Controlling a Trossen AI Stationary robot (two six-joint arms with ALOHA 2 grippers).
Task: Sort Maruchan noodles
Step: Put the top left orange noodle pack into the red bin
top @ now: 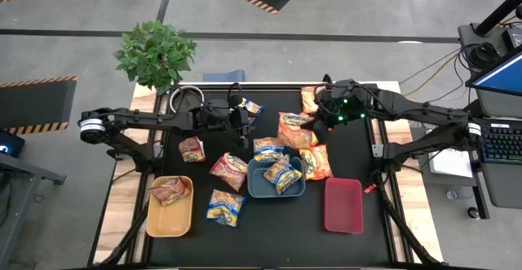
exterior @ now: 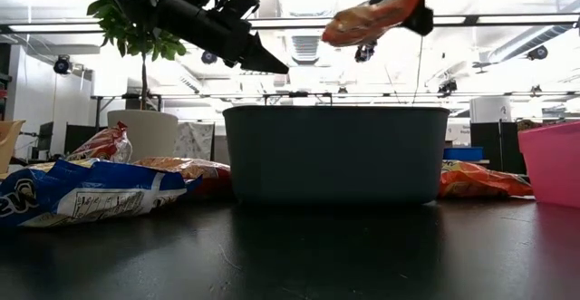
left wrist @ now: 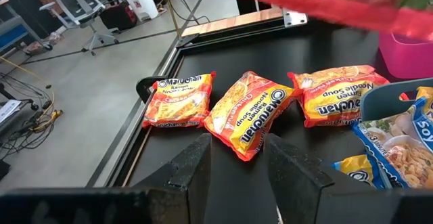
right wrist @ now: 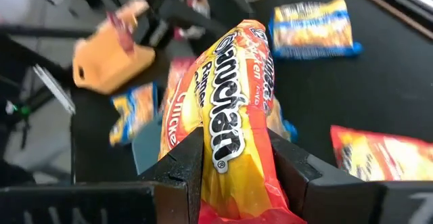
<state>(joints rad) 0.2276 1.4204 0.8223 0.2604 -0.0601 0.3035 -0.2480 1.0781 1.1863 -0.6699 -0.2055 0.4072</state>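
Note:
Maruchan packets lie scattered on the black table: orange ones, red ones and blue-and-yellow ones. One red packet lies in the yellow tray, and blue packets lie in the blue tray. My right gripper is above the table's far right part, shut on an orange packet. My left gripper hovers open over the table's far middle, touching nothing. My right gripper pinches the orange packet across its width between the two fingers, with most of the packet's length sticking out beyond the fingertips. In the low view the packet is lifted clear, high above the blue tray, roughly level and slightly tilted.
The red tray sits near the table's right near part. A potted plant stands beyond the far left corner, in a white pot. A laptop and keyboard are off the right edge.

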